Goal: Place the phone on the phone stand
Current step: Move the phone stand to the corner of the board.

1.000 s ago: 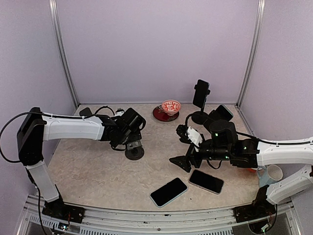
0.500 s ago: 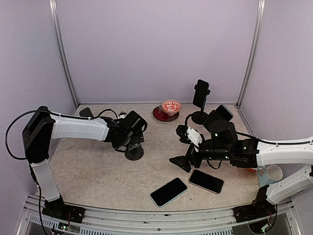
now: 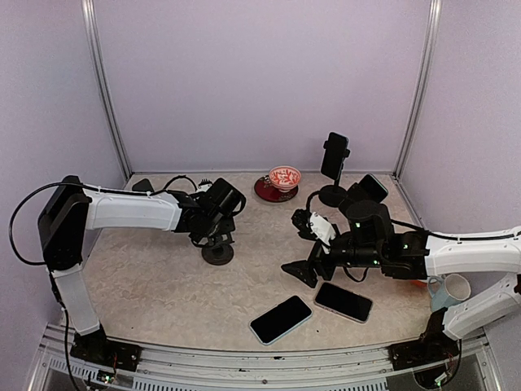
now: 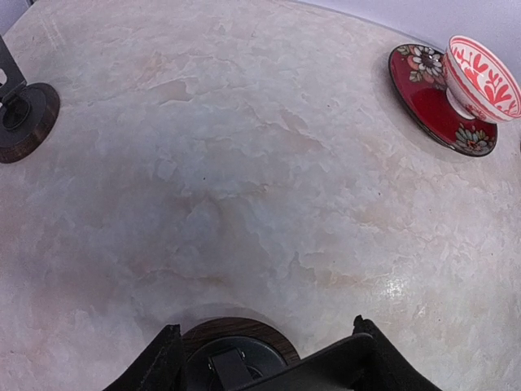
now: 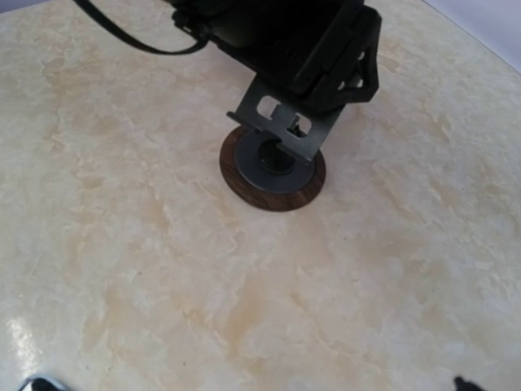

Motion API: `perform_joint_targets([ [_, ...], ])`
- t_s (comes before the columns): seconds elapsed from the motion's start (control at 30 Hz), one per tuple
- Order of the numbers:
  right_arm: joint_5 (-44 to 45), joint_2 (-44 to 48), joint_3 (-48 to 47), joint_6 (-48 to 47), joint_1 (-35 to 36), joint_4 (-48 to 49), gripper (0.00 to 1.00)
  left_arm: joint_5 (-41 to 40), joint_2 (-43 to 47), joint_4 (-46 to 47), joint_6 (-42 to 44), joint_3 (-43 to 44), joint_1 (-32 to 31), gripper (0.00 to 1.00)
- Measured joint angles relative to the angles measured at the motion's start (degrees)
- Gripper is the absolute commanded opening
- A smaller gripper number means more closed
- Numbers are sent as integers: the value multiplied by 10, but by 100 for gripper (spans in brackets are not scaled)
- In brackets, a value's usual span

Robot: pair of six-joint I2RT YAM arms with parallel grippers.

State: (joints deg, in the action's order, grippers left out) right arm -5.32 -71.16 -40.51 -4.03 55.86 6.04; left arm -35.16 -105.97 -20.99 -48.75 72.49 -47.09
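Judging by how things lie, placing is not begun: both phones (image 3: 343, 301) rest flat near the empty, wide-open right gripper (image 3: 299, 271), and the left gripper (image 3: 213, 237) straddles the phone stand (image 3: 217, 255), grip uncertain.

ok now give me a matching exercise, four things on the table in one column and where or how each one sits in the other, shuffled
Things
1. bowl
2. rear phone
3. front phone
4. mug

Places
a. lying flat near the front of the table
b. held upright on a stand
c. sitting on a dark red saucer
d. standing at the table's right edge

Pairs: 1-c, 2-b, 3-a, 4-d
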Motion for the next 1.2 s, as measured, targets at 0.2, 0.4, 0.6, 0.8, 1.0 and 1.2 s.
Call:
perform_joint_targets([
  [0.2,0,0,0,0,0,0,100,-2,9,0,0,-10,4,45],
  [0.4,0,-1,0,0,0,0,100,-7,88,-18,14,-93,29,45],
  [0.6,-1,-7,0,0,0,0,100,-7,175,-19,43,-170,74,45],
  [0.8,0,-12,0,0,0,0,100,6,231,-3,97,-214,119,45],
  [1.0,0,-16,0,0,0,0,100,47,286,39,152,-266,173,45],
  [1.2,0,-22,0,-1,0,0,100,98,302,89,195,-318,218,43],
])
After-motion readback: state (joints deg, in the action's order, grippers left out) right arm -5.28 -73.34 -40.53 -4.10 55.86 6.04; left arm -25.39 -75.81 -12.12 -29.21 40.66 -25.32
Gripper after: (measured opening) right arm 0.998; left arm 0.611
